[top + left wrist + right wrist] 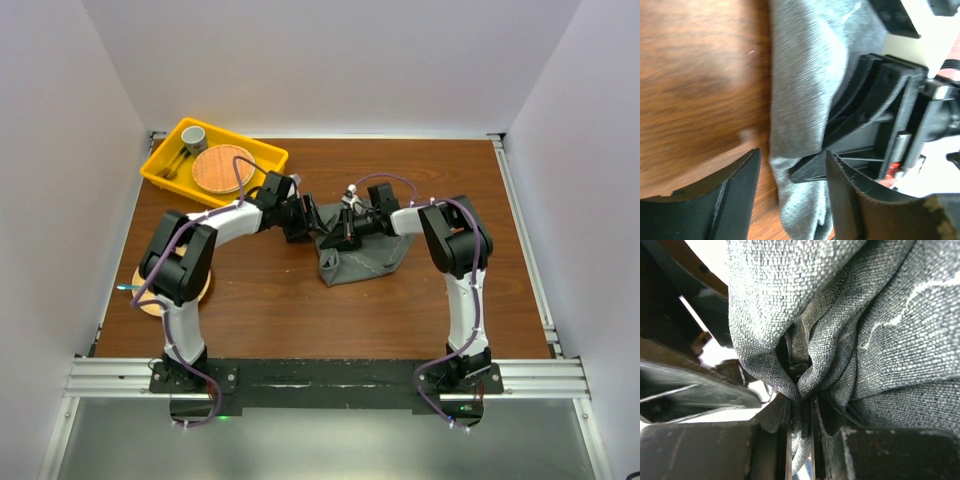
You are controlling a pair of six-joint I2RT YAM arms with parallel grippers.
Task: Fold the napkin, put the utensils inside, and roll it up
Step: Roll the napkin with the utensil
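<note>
- From above, the napkin (362, 257) lies bunched mid-tabletop (300, 320), on brown wood, between the two arms. The left claw (305, 222) and right claw (340, 233) meet at its far-left edge.
- A yellow tray (152, 168) in the far-left corner, well apart from the cloth, holds a woven plate (222, 168), a metal cup (194, 134) and the utensils (176, 160). A second round plate (146, 302) sits half hidden under the left arm's elbow. White walls (330, 60) close three sides.
- Left wrist: the left claw (790, 200) stands wide, with a fold of napkin (800, 100) between its fingers and the right claw (865, 115) crowding in just beyond.
- Right wrist: the right claw (800, 425) pinches a gathered fold of napkin (840, 315), which fills the view.
</note>
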